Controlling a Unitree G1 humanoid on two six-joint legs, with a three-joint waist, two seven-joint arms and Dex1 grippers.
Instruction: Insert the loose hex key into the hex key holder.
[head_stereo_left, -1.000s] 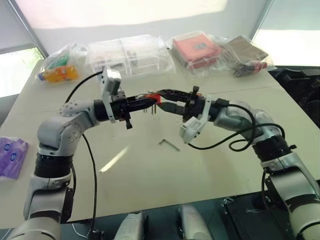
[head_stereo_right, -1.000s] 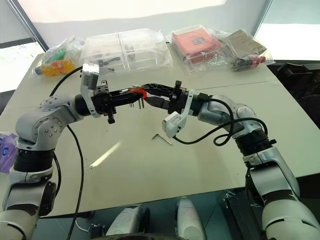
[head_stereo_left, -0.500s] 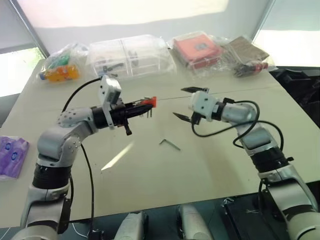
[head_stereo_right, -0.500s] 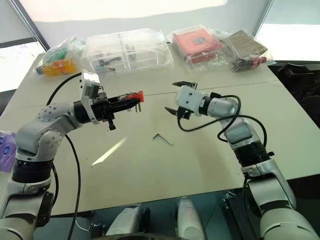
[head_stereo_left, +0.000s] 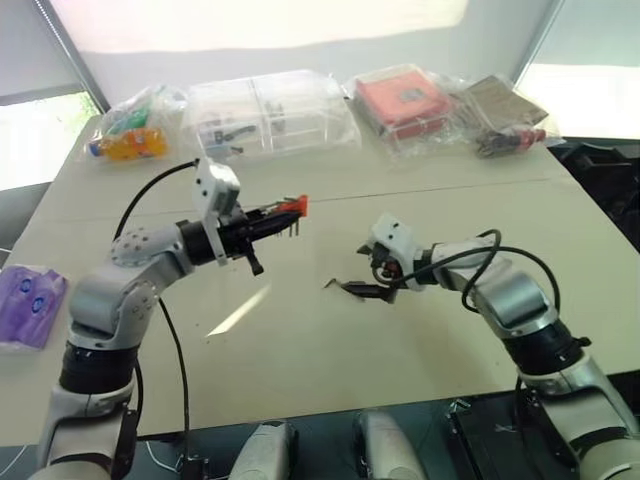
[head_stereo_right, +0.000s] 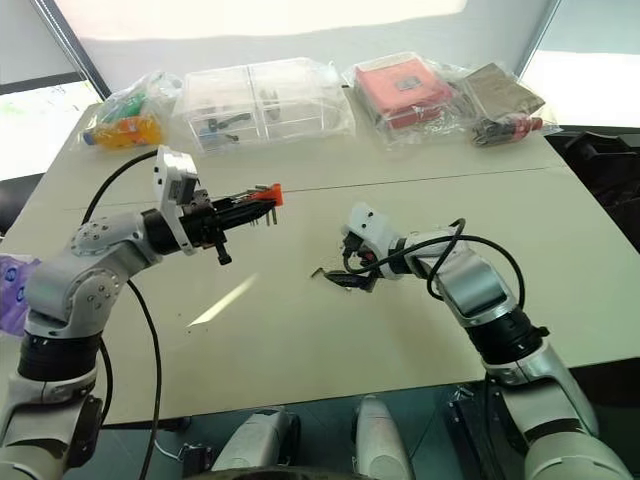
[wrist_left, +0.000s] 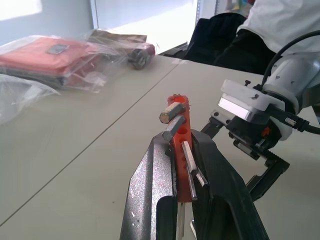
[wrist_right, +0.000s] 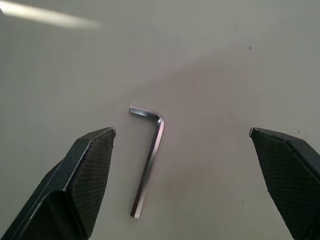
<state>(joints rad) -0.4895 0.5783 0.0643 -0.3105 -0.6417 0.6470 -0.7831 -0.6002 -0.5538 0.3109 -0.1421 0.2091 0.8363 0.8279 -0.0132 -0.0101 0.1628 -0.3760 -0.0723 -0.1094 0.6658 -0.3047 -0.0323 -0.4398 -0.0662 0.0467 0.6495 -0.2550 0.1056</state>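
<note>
Pickup step: the right gripper (wrist_right: 182, 145) hangs spread wide over the loose hex key (wrist_right: 148, 157), centre frame. The left gripper (wrist_left: 186, 170) clamps the hex key holder (wrist_left: 181, 137). Next: descend precisely and pinch that thin rod.

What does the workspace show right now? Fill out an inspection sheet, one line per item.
Surface: pale table, with a bright streak of light near the middle.
Job's things: loose hex key lies flat on the table; hex key holder is held off the table.
Clutter: bagged items along the far edge: a clear plastic box, a red flat case, an orange and green bag; a purple pack at the left edge.
Grippers: left pincer shut on the holder; right pincer open, straddling the key.
Cables: black cables loop from both wrists.
Surroundings: bright windows behind.
</note>
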